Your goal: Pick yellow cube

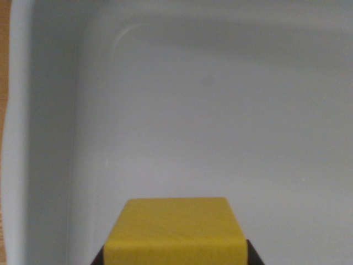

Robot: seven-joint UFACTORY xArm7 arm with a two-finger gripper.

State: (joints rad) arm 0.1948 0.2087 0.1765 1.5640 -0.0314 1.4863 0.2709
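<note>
The yellow cube point(176, 232) fills the bottom centre of the wrist view, its top face towards the camera. Dark fingertips point(98, 258) of my gripper point(175, 257) show at the cube's lower left and lower right corners, pressed against its sides, so the gripper is shut on the cube. The cube sits inside a pale grey-white bin point(49, 138); whether it rests on the bin's floor or hangs just above it cannot be told.
The bin's rounded left wall and far wall curve around the top left corner. A thin strip of wooden surface point(3, 83) shows outside the bin at the wrist view's left edge. The bin floor spreads to the right and ahead.
</note>
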